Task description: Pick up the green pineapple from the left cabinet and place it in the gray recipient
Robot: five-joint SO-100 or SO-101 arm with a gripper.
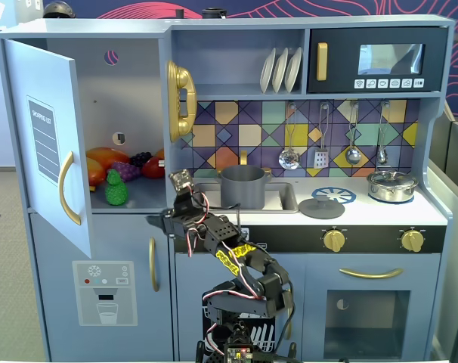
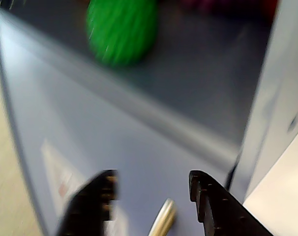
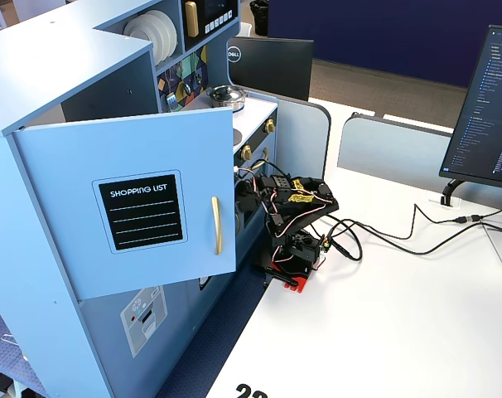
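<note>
In the left cabinet, green pineapple among fruits, gripper spread, empty

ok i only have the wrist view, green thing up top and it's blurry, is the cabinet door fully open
Observer: Yes, the left cabinet door stands swung wide in both fixed views.
Operator: anything crowding the pineapple
Observer: The green pineapple sits at the shelf front; purple grapes and orange fruit lie behind it.
Operator: where's the pot
Observer: The gray recipient stands in the sink, right of the tool, which is open and empty.
</note>
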